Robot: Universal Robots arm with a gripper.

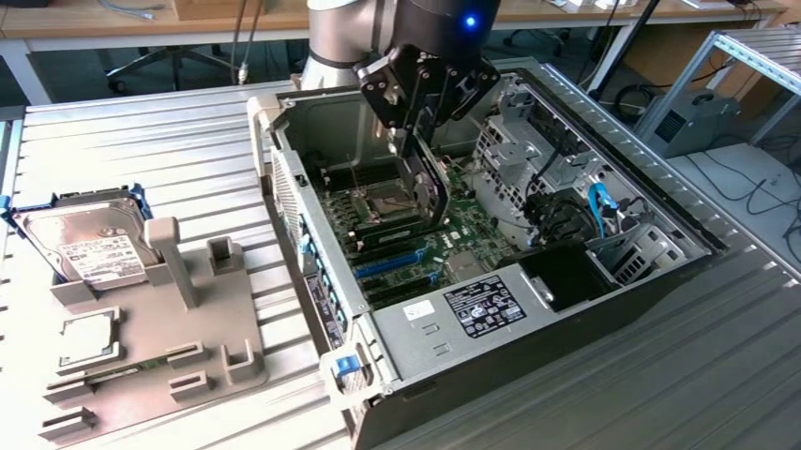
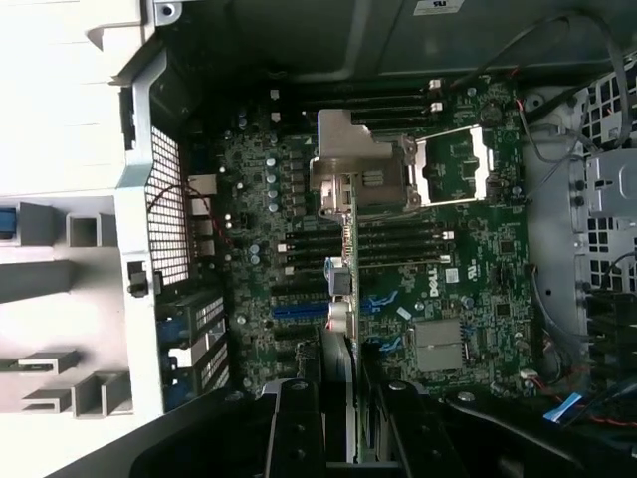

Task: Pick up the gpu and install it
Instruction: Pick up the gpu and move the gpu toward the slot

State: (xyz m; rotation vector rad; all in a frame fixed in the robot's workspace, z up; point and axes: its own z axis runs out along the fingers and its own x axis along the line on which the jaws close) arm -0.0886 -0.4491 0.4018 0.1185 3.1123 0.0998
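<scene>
I am watching the black two-fingered gripper (image 1: 417,131) reaching down into the open black-and-silver desktop computer case (image 1: 651,272), which is lying on its side on the ribbed grey metal table (image 1: 150,141). The jaws are standing partway closed and are clamping the gpu (image 1: 429,192), a thin flat dark expansion card with a silver metal bracket at one end. The card is hanging upright on its edge over the green motherboard (image 1: 466,242), just beside the silver processor socket (image 1: 379,199). I cannot tell whether its lower edge is touching the board.

In the wrist view I am looking along the gpu (image 2: 346,254) edge-on. It is running as a narrow line away from the gripper (image 2: 343,438), whose black fingers (image 2: 294,428) are pressing on it from both sides. Its silver bracket (image 2: 348,164) is showing at the far end, next to the processor socket (image 2: 453,169). The long blue expansion slots (image 2: 299,311) on the motherboard (image 2: 478,269) are lying just beside the card's line.

Outside the case, toward the exterior view's left, a silver boxy hard drive with a white label (image 1: 82,239) is standing in a grey plastic holder fixture (image 1: 188,328), well apart from the gripper.
</scene>
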